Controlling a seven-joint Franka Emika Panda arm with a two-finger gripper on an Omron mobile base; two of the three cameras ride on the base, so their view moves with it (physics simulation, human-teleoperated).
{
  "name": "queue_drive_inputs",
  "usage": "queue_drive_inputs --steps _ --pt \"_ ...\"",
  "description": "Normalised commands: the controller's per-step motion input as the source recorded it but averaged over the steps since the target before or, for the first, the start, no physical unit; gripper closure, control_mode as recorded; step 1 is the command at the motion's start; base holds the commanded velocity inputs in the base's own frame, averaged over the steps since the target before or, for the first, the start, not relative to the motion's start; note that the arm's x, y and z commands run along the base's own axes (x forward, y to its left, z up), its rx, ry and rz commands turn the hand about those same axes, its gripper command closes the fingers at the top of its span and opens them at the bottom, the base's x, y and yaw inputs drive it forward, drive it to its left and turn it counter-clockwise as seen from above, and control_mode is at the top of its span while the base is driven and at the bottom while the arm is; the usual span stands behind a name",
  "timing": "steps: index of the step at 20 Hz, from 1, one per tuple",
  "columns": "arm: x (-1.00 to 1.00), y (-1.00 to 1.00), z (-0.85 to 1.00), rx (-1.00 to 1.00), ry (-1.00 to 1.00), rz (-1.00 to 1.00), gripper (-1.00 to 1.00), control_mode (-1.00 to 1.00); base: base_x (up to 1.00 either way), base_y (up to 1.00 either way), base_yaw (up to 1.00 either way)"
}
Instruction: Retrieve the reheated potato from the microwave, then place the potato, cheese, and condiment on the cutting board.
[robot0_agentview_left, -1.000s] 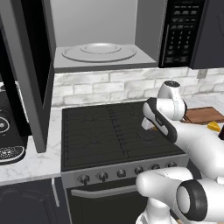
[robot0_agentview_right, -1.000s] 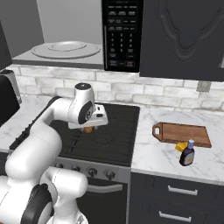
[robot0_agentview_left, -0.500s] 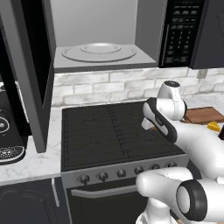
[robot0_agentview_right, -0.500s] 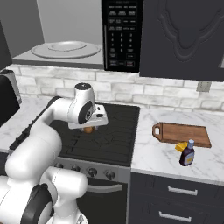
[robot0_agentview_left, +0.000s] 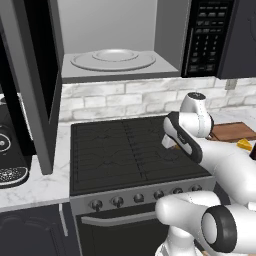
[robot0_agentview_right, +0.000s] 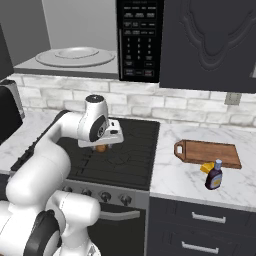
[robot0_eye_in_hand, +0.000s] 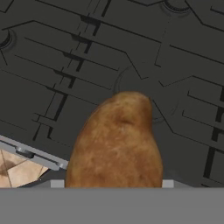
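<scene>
Nothing differs from the earlier frames: arm, claw and every object sit where they were a second ago. The claw (robot0_agentview_right: 102, 148) hangs over the black stove (robot0_agentview_right: 120, 150), its fingers pinching the potato (robot0_agentview_right: 101, 148), which shows as a small brown lump just under the hand in the right base view. In the hand view the potato (robot0_eye_in_hand: 117, 144) is large and close, with the stove grates (robot0_eye_in_hand: 65, 65) below it and well apart. In the left base view the hand (robot0_agentview_left: 172, 137) sits above the right half of the stove (robot0_agentview_left: 115, 150), and the potato is hidden there. The microwave (robot0_agentview_left: 115, 45) stands open above the stove, a small plate on its round glass turntable (robot0_agentview_left: 113, 60), its keypad panel (robot0_agentview_right: 139, 40) to the right. On the tabletop (robot0_agentview_right: 175, 175) right of the stove lies the cutting board (robot0_agentview_right: 207, 152), handle end toward the stove. The cheese (robot0_agentview_right: 206, 167) lies just at the board's near edge, and the condiment (robot0_agentview_right: 214, 176) stands upright just beside the cheese, nearer the front. Whether cheese and bottle touch cannot be told.
</scene>
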Motion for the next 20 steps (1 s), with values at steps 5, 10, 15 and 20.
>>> queue_drive_inputs --steps 5,10,15,20 --pt "0.00 0.00 0.00 0.00 0.00 0.00 1.00 1.00 -0.28 -0.07 0.00" --pt "0.00 0.00 0.00 0.00 0.00 0.00 1.00 1.00 -0.58 -0.21 -0.01" --pt "0.00 0.00 0.00 0.00 0.00 0.00 1.00 1.00 -0.02 -0.49 0.00" --pt "0.00 0.00 0.00 0.00 0.00 0.00 1.00 1.00 0.04 -0.72 0.00"
